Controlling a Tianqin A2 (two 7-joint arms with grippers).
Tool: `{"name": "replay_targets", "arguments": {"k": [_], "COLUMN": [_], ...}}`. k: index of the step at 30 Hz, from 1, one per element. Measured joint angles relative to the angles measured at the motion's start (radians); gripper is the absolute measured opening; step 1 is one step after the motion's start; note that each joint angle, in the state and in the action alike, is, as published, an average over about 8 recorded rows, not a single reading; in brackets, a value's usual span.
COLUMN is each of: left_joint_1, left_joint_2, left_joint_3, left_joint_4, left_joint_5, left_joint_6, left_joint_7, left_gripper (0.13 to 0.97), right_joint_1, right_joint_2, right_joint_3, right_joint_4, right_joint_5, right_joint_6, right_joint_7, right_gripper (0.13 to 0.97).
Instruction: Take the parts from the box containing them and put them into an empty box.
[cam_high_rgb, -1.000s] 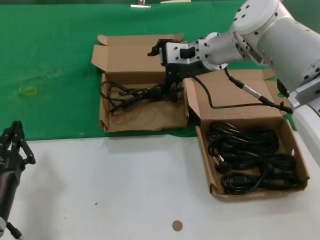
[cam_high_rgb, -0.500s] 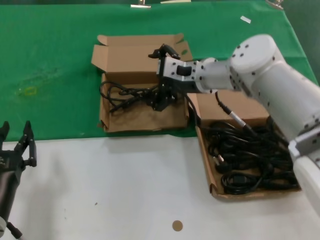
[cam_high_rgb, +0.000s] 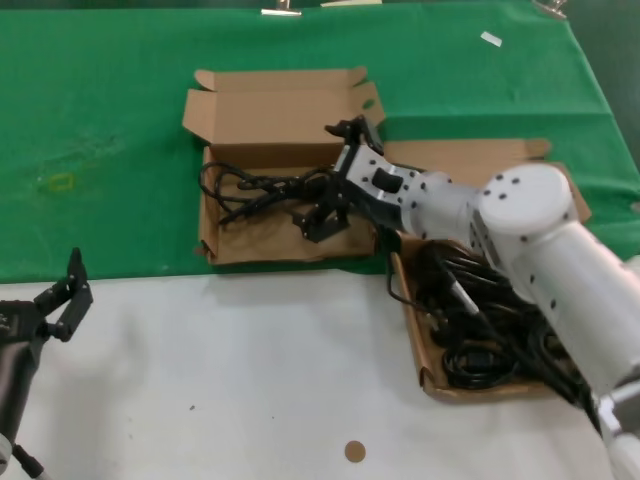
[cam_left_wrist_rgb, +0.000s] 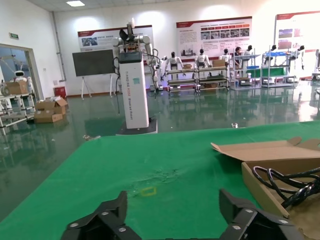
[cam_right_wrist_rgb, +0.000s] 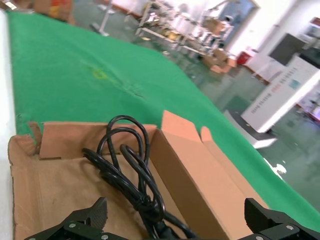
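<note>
The box that holds the parts (cam_high_rgb: 430, 383) stands on the right, filled with several black cable bundles (cam_high_rgb: 480, 360); my right arm covers much of it. The other box (cam_high_rgb: 270, 235) stands to its left and holds one black cable bundle (cam_high_rgb: 250, 192). My right gripper (cam_high_rgb: 320, 215) is open, low inside this left box at the bundle's right end. In the right wrist view the bundle (cam_right_wrist_rgb: 127, 170) lies on the box floor (cam_right_wrist_rgb: 55, 185) between my wide-open right gripper's (cam_right_wrist_rgb: 175, 220) jaws. My left gripper (cam_high_rgb: 65, 300) is open and empty at the table's front left.
The left box lies on a green mat (cam_high_rgb: 100, 120), the right box mostly on the white table surface; this surface (cam_high_rgb: 250, 380) lies in front, with a small brown disc (cam_high_rgb: 353, 451) on it. Both lids (cam_high_rgb: 280, 110) are folded open at the back. The left wrist view shows my left gripper (cam_left_wrist_rgb: 172, 210) and the left box (cam_left_wrist_rgb: 260, 180).
My right arm has swung down and forward, and its gripper has moved from the left box's back right corner toward the front. My left gripper has opened.
</note>
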Motion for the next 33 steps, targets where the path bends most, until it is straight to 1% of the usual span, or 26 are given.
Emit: {"name": "replay_targets", "arguments": {"k": [2, 3, 11, 15, 23, 33], "left_joint_1": [0.0, 0.0, 0.0, 0.0, 0.0, 0.0], "left_joint_2": [0.0, 0.0, 0.0, 0.0, 0.0, 0.0], "left_joint_3": [0.0, 0.0, 0.0, 0.0, 0.0, 0.0], "left_joint_4": [0.0, 0.0, 0.0, 0.0, 0.0, 0.0], "left_joint_5": [0.0, 0.0, 0.0, 0.0, 0.0, 0.0], "left_joint_6": [0.0, 0.0, 0.0, 0.0, 0.0, 0.0], "left_joint_7": [0.0, 0.0, 0.0, 0.0, 0.0, 0.0], "left_gripper": [0.582, 0.582, 0.782, 0.782, 0.908, 0.963], "right_joint_1": [-0.039, -0.058, -0.216, -0.294, -0.453, -0.649], "right_joint_2": [0.008, 0.011, 0.041, 0.056, 0.086, 0.123], "right_joint_3": [0.014, 0.02, 0.074, 0.101, 0.155, 0.222], "right_joint_4": [0.042, 0.063, 0.23, 0.314, 0.481, 0.69], "right_joint_5": [0.013, 0.019, 0.071, 0.096, 0.148, 0.211], "right_joint_6": [0.021, 0.031, 0.115, 0.156, 0.24, 0.344], "right_joint_7": [0.017, 0.025, 0.091, 0.124, 0.19, 0.272], "right_gripper": [0.959, 0.96, 0.966, 0.966, 0.966, 0.966]}}
